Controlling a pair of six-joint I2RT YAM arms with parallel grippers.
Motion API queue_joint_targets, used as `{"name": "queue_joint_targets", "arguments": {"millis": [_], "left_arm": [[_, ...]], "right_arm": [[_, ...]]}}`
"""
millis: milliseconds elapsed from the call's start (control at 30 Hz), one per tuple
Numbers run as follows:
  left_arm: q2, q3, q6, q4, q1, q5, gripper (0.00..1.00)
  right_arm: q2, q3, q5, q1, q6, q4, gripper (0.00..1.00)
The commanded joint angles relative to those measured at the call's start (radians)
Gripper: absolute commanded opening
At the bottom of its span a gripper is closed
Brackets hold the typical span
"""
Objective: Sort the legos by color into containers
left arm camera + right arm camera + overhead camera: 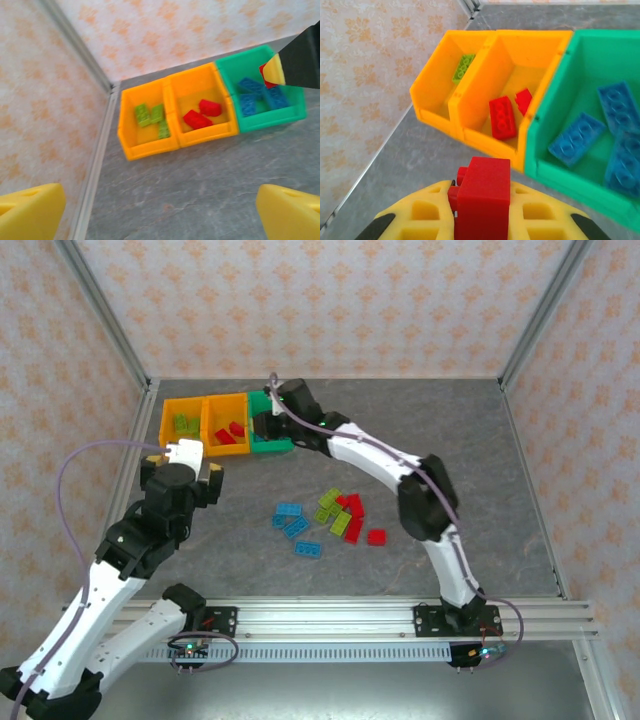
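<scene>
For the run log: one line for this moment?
right end effector: shut on red lego, by bins | left end effector: open, empty | loose legos: on table

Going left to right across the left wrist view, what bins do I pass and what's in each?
First the left orange bin with lime green legos → middle orange bin with red legos → green bin with blue legos.
</scene>
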Motion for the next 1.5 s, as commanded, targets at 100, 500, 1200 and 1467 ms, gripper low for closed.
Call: {"name": "queue_joint_targets", "arguments": {"millis": [100, 500, 1200, 1467], "left_arm": [[0.073, -0.005, -0.034, 0.041, 0.061, 0.019, 0.98], [0.124, -0.005, -0.034, 0.054, 0.082, 0.098, 0.98], [0.501, 0.190, -0.601, -0.134, 0.082, 0.546, 0.98], [0.780, 0.229, -0.588, -0.057, -0.110, 0.504, 0.98]], "right_arm": [[0.403, 0.588, 0.063, 0.026, -0.071, -0.157, 0.14], [0.497, 0.718, 0.215, 0.050, -0.100, -0.011, 0.60], [-0.584, -0.343, 0.022, 0.043, 0.045, -0.535, 0.77], [-1.018, -0.786, 0.111, 0.043, 0.169, -0.534, 0.92]]}}
